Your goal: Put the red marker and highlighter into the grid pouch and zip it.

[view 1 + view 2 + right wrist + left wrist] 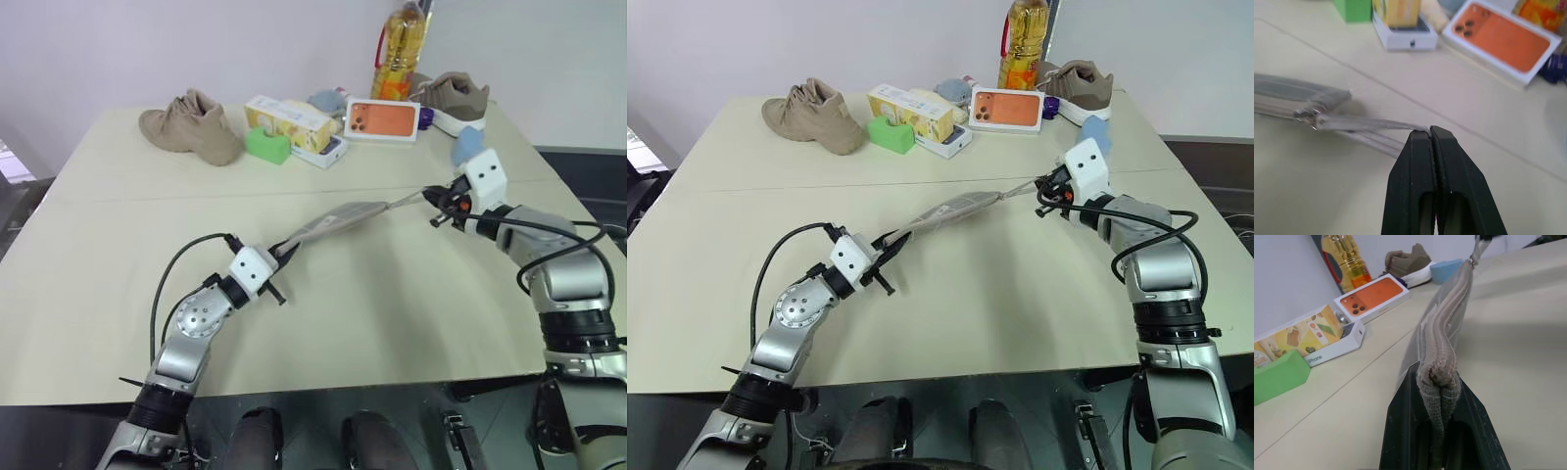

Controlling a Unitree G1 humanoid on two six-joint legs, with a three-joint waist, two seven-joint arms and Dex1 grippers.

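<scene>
With the grid pouch (331,221) stretched taut above the table (392,304) between our arms, we judge the zipping nearly done. Our left gripper (1442,396) clamps the pouch's end, our right gripper (1431,134) pinches the zipper pull (1359,122) (teeth look closed along the top). Marker and highlighter are presumably inside.
</scene>
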